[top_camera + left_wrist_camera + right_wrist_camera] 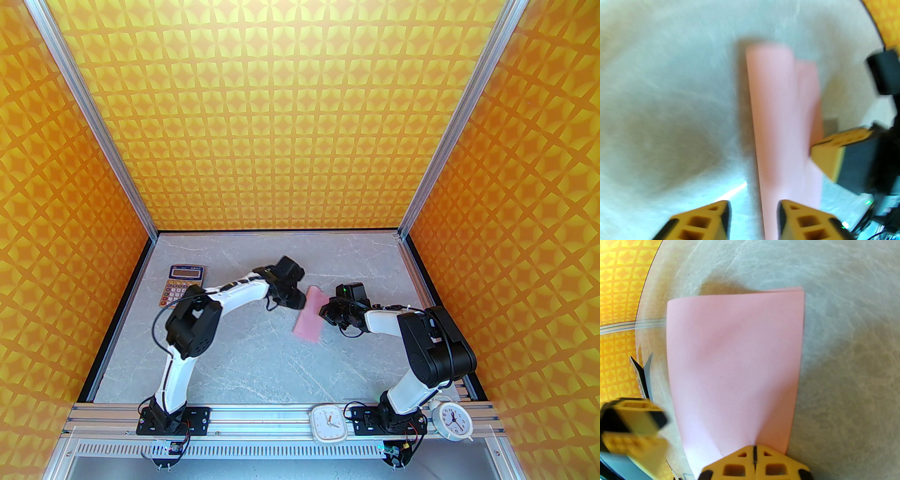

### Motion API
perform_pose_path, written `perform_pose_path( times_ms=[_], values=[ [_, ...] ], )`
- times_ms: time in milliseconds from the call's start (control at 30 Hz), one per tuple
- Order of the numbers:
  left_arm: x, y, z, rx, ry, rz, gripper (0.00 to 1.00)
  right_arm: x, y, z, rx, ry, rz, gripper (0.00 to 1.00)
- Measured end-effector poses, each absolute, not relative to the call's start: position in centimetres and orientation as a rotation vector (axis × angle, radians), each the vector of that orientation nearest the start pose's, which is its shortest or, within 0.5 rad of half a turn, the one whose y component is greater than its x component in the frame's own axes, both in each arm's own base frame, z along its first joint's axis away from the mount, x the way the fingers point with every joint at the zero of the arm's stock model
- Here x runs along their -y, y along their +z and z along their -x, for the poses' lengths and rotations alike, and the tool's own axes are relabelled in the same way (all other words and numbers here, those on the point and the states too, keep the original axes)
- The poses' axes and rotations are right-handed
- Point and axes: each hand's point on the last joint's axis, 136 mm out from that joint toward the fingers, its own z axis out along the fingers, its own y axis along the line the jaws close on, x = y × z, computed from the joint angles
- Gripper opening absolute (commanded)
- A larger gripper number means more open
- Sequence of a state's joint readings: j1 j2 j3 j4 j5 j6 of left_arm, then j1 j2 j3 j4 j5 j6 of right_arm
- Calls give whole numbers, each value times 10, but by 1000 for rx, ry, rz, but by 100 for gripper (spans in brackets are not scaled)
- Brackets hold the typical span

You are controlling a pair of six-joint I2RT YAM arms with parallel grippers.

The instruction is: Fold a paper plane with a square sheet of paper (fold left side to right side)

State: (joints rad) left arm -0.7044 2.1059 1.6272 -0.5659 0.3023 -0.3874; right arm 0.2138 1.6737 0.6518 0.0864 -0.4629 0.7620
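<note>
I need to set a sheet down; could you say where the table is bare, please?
Bare: the broad near middle of the table, and its far right corner. Crowded: the middle, where left gripper, pink paper and right gripper meet, and around the calculator, far left.

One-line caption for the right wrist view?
Right claw pinching an edge of the folded pink paper over a marbled table.

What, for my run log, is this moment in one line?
sheet: pink, folded double | left gripper: open, over sheet's edge | right gripper: shut on sheet's edge
</note>
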Motion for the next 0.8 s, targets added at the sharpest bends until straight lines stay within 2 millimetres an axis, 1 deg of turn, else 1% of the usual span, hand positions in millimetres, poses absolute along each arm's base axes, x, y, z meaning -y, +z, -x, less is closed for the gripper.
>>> perform_pose_path(
  times_ms=[100,233,367,533,667,800],
  values=[
    [388,88,-360,-2667,-853,-527,0,-152,15,-338,-2588,954,-515,0],
    [399,88,-355,-2677,-957,-489,0,-152,15,-338,-2591,953,-514,0],
    [409,79,-351,-2700,-1005,-487,0,-152,15,-339,-2594,950,-508,0],
    [417,61,-350,-2737,-1004,-497,0,-152,15,-340,-2599,948,-511,0],
    [414,49,-347,-2776,-966,-501,2,-153,15,-341,-2599,948,-511,0],
    [410,42,-350,-2797,-902,-513,2,-153,15,-341,-2600,948,-511,0]
  ],
)
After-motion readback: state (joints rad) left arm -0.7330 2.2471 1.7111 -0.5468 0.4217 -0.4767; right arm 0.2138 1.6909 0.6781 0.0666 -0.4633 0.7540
